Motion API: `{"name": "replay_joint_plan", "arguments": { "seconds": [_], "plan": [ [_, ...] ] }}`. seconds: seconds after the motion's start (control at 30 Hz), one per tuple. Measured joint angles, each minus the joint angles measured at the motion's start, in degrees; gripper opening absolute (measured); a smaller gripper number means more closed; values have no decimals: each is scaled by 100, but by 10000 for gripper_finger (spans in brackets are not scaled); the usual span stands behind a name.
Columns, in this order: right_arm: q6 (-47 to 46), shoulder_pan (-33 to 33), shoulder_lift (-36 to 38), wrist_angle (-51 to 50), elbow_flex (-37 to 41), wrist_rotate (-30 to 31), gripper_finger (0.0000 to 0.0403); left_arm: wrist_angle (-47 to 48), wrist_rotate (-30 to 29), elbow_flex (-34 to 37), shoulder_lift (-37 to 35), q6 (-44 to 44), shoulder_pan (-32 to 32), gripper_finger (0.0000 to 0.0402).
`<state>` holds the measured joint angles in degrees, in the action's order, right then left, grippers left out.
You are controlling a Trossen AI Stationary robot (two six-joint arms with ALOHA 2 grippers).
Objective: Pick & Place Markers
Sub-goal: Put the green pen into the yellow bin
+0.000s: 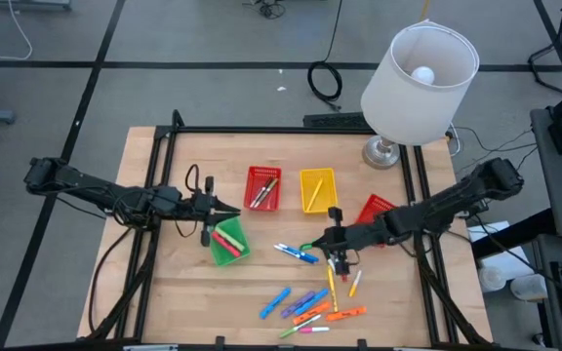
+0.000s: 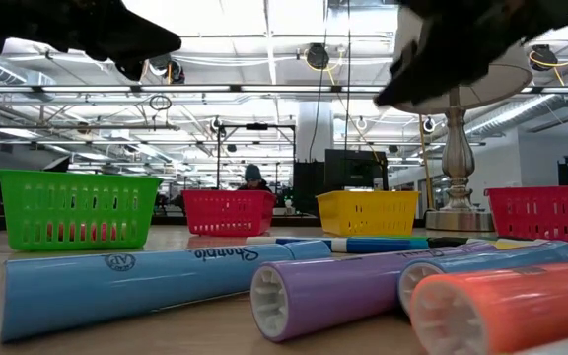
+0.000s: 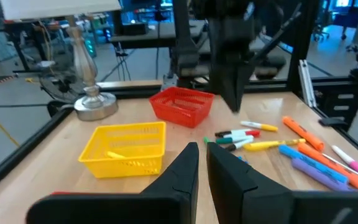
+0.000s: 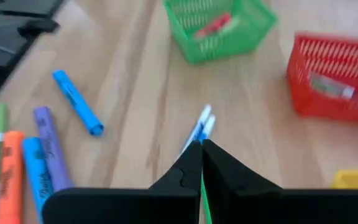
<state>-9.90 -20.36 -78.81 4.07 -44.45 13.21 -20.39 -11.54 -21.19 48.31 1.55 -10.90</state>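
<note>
Several markers lie loose on the wooden table (image 1: 183, 292): a blue-and-white pair (image 1: 297, 254), a yellow one (image 1: 332, 285) and a mixed cluster (image 1: 310, 308) near the front edge. My right gripper (image 1: 336, 246) (image 4: 202, 152) hangs shut in the air above the blue-and-white pair (image 4: 199, 127). A thin green strip shows through the slit between its fingers; what it is cannot be told. My left gripper (image 1: 230, 209) (image 3: 202, 158) hovers slightly open just beyond the green basket (image 1: 228, 242), which holds a red marker. Nothing shows between its fingers.
A red basket (image 1: 263, 187) and a yellow basket (image 1: 318, 188) stand mid-table with markers inside. A second red basket (image 1: 377, 209) lies partly under my right arm. A lamp (image 1: 416, 78) stands at the far right corner. Bare wood lies at the front left.
</note>
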Motion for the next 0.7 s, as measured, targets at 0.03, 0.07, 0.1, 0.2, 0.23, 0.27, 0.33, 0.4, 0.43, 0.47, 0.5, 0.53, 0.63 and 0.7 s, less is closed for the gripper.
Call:
{"name": "replay_joint_plan", "arguments": {
  "seconds": [0.03,0.07,0.1,0.2,0.23,0.27,0.33,0.4,0.43,0.47,0.5,0.53,0.63,0.7],
  "plan": [
    [-120,41,-96,-28,0,0,0,-32,-34,0,0,40,0,42],
    [-205,56,-187,-64,0,-10,0,-51,-54,0,0,81,0,42],
    [-253,79,-294,-75,-14,-54,0,-52,-57,0,0,103,0,42],
    [-512,118,-624,-534,-293,-154,0,-52,-58,0,0,117,0,42],
    [-636,120,-735,-885,-460,-153,0,-51,-58,0,0,117,0,42],
    [-742,118,-855,-1257,-683,-156,0,-51,-58,0,0,119,-1,42],
    [-894,100,-1092,-2082,-1149,-162,0,-55,-58,0,0,122,0,42],
    [-1016,83,-1355,-2887,-1610,-152,0,-76,-58,0,0,123,0,42],
    [-1033,83,-1481,-3133,-1825,-154,0,-72,-58,0,0,126,0,42],
    [-1030,85,-1591,-3358,-2006,-159,3,-74,-58,0,0,128,0,42],
    [-1012,91,-1681,-3547,-2174,-158,8,-74,-58,0,0,126,0,42],
    [-958,109,-1768,-3666,-2331,-164,16,-72,-58,0,0,126,0,42],
    [-715,135,-1977,-3739,-2663,-381,53,-65,-56,0,0,126,0,42],
    [-550,163,-2071,-3777,-2770,-491,85,-35,-56,0,0,126,0,42]
  ]
}}
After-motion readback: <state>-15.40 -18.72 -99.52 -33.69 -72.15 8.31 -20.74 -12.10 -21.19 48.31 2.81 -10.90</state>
